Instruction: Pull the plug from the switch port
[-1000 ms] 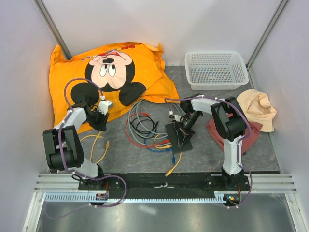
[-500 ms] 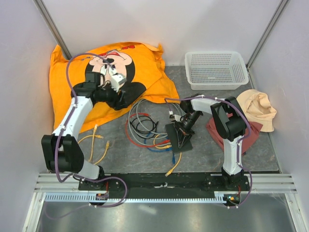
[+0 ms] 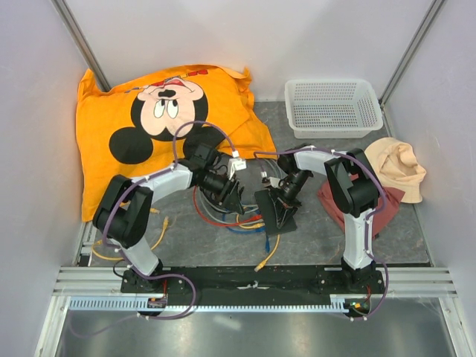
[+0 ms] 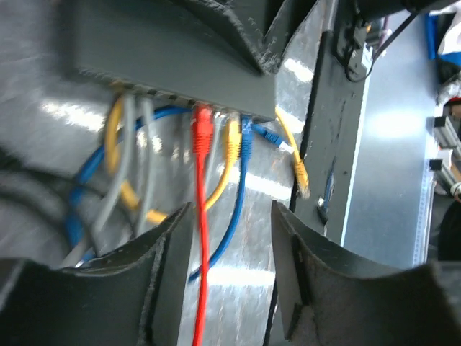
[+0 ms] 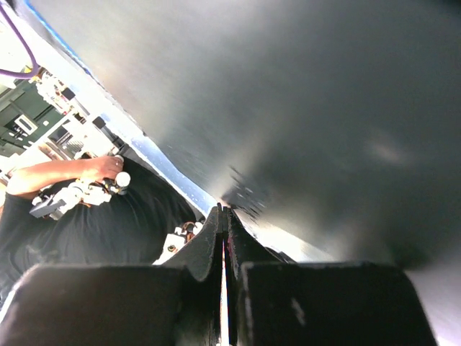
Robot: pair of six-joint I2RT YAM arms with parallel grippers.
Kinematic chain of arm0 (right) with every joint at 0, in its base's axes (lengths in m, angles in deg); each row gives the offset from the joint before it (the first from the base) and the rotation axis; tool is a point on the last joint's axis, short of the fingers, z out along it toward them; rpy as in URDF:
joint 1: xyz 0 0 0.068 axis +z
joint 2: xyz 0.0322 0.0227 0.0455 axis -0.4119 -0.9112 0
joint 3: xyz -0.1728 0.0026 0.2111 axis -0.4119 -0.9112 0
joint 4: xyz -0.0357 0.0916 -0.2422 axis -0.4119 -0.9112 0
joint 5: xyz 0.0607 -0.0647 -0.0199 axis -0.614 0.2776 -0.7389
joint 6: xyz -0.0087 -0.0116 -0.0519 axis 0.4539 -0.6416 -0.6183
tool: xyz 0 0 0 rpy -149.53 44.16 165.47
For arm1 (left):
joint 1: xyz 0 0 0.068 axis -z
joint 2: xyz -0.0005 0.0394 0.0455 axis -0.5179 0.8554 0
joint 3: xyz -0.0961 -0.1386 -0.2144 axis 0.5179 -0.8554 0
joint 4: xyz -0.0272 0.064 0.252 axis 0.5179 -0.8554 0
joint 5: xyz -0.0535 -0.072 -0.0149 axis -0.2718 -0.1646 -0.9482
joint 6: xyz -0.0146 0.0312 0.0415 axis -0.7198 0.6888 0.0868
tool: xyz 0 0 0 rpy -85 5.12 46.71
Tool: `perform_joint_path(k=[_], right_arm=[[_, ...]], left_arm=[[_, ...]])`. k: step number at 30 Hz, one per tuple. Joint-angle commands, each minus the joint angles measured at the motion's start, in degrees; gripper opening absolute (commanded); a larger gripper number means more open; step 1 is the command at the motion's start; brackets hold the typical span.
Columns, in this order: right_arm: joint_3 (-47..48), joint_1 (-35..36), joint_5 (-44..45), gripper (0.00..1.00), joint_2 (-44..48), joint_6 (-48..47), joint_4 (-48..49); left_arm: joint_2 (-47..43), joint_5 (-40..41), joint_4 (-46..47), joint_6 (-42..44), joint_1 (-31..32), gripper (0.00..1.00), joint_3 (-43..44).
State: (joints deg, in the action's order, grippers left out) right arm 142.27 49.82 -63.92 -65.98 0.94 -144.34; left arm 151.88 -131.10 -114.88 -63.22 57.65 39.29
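Two arms are meeting near the middle of the overhead frame, right where the switch (image 3: pixel 286 220) is lying flat on the speckled grey table (image 3: pixel 186 238). It's reading as a thin matte-black slab with its socket edge facing left. Up close, that edge is running across the top of your left wrist view, with glossy round leads hanging out of it: a red plug (image 4: pixel 202 122) sitting in its port, plus a yellow lead (image 4: pixel 229 155), a blue lead (image 4: pixel 243 180) and grey leads (image 4: pixel 148 166) alongside. One loose yellow plug (image 4: pixel 300 171) is lying off to the right.

Your left arm is folding at the elbow in the lower left and reaching its forearm rightward, wrist tipping down. The left gripper (image 4: pixel 230 210) is standing about half open with the red cable (image 4: pixel 199 274) running between its fingers, gripping nothing. Your right arm is bending at centre right and reaching left, and the right gripper (image 5: pixel 224 210) is pinched fully closed with its tip down on the switch's smooth top.
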Motion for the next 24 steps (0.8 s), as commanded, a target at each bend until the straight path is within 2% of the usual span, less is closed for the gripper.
perform_joint_path(k=[1,4,8,17,24], right_arm=[[-1.15,-2.02,20.81,0.00,-3.63,-5.17,19.04],[-0.18,-3.08,19.31,0.00,-4.68,-5.25,18.07],[-0.53,-3.08,19.04,0.00,-4.51,-5.34,17.72],[-1.77,-3.00,17.99,0.00,-4.07,-5.61,17.72],[-1.24,-2.21,17.90,0.00,-5.12,-5.87,17.37]], left_arm=[[-1.68,1.48,15.33,-11.13,3.33,0.52,-5.09],[-0.04,4.56,20.27,-11.76,4.48,0.52,-6.34],[5.41,2.20,19.49,-12.81,4.48,0.52,-2.30],[13.68,-5.88,14.75,-10.53,4.83,0.47,4.73],[19.31,-8.79,8.68,-7.46,5.45,0.39,9.75]])
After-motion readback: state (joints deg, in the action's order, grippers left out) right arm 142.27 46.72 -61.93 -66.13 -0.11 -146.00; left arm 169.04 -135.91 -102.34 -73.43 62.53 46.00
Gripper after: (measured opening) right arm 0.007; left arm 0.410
